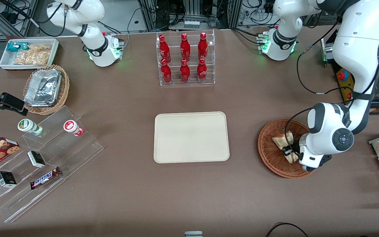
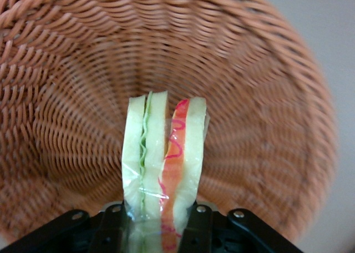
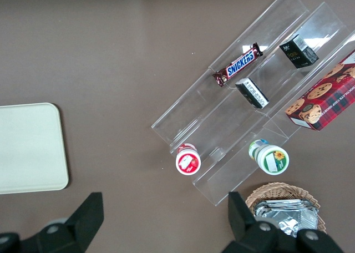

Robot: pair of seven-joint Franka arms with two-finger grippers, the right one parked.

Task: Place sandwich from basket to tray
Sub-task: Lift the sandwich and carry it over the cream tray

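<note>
Standing on edge in the basket [image 2: 66,97], the sandwich [image 2: 163,170] shows its pale bread slices with a green layer and a red-orange layer under clear wrap. The gripper [image 2: 161,225] is clenched on it, one black finger pressed against each bread face at the wedge's end nearest the wrist camera. From the front, the gripper [image 1: 290,152] is down inside the reddish-brown basket [image 1: 268,148], and the only wrapped wedge in the basket is the one between its fingers. The basket sits toward the working arm's end of the table. The cream tray [image 1: 191,137] lies flat at the table's middle, well apart from the basket. A clear rack of red bottles [image 1: 185,59] stands farther from the camera than the tray.
</note>
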